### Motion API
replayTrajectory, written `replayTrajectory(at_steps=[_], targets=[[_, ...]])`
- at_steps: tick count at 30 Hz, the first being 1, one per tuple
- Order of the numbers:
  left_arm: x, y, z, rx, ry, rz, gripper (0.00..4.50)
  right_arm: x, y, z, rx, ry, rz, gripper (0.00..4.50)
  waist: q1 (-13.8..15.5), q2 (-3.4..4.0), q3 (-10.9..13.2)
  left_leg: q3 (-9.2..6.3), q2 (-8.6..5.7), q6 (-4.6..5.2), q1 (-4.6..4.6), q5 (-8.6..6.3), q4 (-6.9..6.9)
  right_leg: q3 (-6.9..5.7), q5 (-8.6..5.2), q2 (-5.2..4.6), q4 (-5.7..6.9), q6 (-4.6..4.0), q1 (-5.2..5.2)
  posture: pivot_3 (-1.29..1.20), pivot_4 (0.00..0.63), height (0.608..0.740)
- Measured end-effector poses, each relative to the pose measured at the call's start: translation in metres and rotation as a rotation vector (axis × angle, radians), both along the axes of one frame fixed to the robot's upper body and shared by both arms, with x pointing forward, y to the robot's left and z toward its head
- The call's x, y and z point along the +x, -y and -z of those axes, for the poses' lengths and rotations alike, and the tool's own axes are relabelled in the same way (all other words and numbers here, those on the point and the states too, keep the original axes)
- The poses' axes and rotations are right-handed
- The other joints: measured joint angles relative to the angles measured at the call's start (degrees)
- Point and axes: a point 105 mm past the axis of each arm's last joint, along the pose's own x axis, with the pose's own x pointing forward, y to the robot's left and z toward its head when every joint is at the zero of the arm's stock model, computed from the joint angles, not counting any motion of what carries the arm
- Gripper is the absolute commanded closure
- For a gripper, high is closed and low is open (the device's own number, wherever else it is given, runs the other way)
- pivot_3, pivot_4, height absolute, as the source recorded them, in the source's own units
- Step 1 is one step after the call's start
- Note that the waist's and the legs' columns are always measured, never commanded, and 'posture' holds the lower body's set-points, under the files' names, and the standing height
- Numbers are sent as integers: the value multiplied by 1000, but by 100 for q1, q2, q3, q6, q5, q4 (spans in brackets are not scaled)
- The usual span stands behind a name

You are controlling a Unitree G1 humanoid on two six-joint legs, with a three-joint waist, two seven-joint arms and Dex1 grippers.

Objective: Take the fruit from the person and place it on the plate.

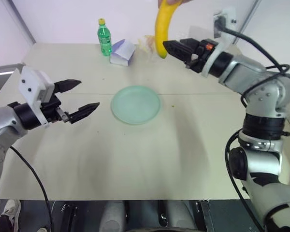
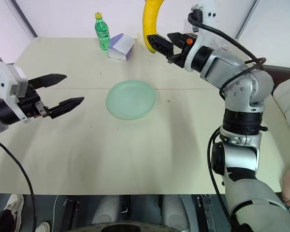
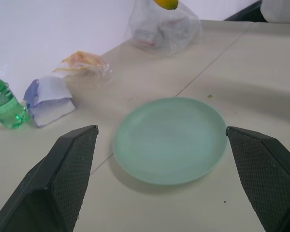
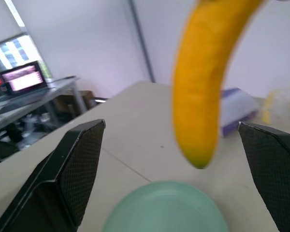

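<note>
Silver-grey jointed arms with black bands, white wrist blocks, looping black cables, left pincer [image 1: 81, 97] and right pincer [image 2: 157, 43] with black textured wedge-shaped fingers

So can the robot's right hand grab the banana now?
Not yet, it has to move further forward first. The right gripper is open and near the banana, which still hangs ahead of its fingertips in the wrist view. Nothing is in the way, though the jaws haven't closed on it yet.
</note>
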Motion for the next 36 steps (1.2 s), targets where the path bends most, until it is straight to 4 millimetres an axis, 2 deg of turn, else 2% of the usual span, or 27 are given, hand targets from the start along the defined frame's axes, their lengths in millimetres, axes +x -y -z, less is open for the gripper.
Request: replayTrajectory(at_steps=[8, 23, 26, 28, 30, 31, 36], targets=[[1, 1, 4, 10, -7, -4, 63, 23, -7, 3, -2, -41, 64, 0, -22, 1, 0, -1, 4, 0, 0, 0, -5, 0, 0, 6, 3, 0, -5, 0, 150, 731], [2, 2, 8, 16, -9, -10, 63, 40, -42, -10, 27, -15, 36, 0, -30, 2, 1, -2, 5, 0, 0, 0, -7, 0, 0, 6, 2, 0, -7, 0, 150, 731], [1, 2, 9, 20, -5, -9, 0, 43, -43, -12, 29, -3, 43, 868, -26, 2, 1, -2, 5, 0, -1, 0, -8, -1, 0, 5, 0, 0, -7, 0, 150, 731], [1, 3, 9, 22, -4, -7, 0, 44, -43, -13, 29, 0, 46, 1979, -25, 2, 1, -2, 5, 0, -1, 0, -8, -1, 0, 5, 0, 0, -7, 0, 150, 731], [1, 3, 9, 23, -3, -6, 0, 45, -43, -12, 30, -1, 44, 2869, -28, 2, 1, -2, 5, 0, -1, 0, -9, -1, 0, 5, 1, 0, -7, 0, 150, 731], [1, 3, 9, 23, -3, -7, 0, 45, -44, -12, 32, 2, 42, 3054, -30, 2, 1, -2, 5, 0, -1, 0, -9, 0, 0, 5, 1, 0, -7, 0, 150, 731], [1, 3, 9, 22, -3, -7, 0, 44, -46, -13, 34, 11, 23, 3056, -34, 3, 2, -2, 5, 0, 0, 0, -11, -1, 0, 5, 1, 0, -8, 0, 150, 731]])
